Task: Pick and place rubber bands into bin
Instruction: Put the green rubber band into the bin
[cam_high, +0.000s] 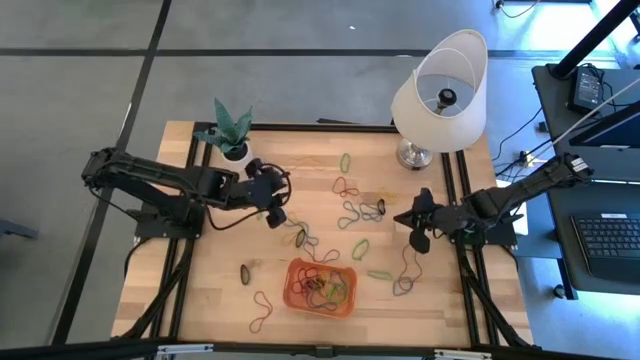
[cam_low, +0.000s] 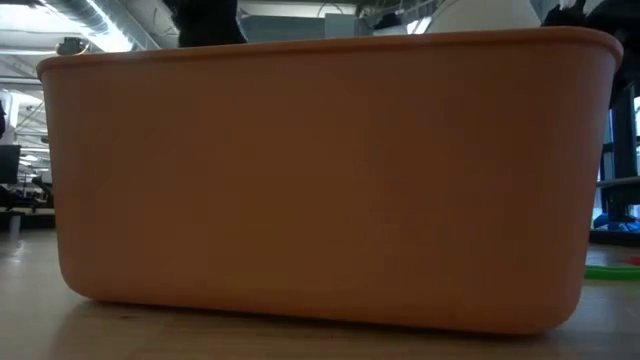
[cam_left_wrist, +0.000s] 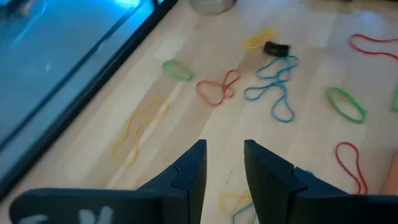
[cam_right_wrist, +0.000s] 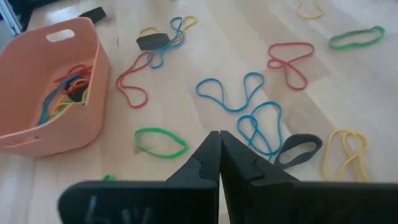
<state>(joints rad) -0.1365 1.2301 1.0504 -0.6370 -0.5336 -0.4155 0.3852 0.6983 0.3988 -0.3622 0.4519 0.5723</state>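
The orange bin (cam_high: 297, 270) sits near the table's near edge, and its wall (cam_low: 320, 180) fills the low view. It holds several rubber bands (cam_right_wrist: 65, 87). More bands lie loose on the wood: green (cam_right_wrist: 160, 143), blue (cam_right_wrist: 230, 93), red (cam_left_wrist: 217, 90) and yellow (cam_left_wrist: 140, 127). My left gripper (cam_high: 275, 215) is open above the table, left of the scattered bands; in its wrist view parts of a yellow and a blue band on the table show between the fingers (cam_left_wrist: 224, 158). My right gripper (cam_high: 418, 236) is shut and hovers right of the bin, over blue and black bands (cam_right_wrist: 219, 135).
A white lamp (cam_high: 440, 90) stands at the far right of the table. A potted plant in a white pot (cam_high: 235, 150) stands at the far left, just behind my left arm. Black frame rails run along both table sides.
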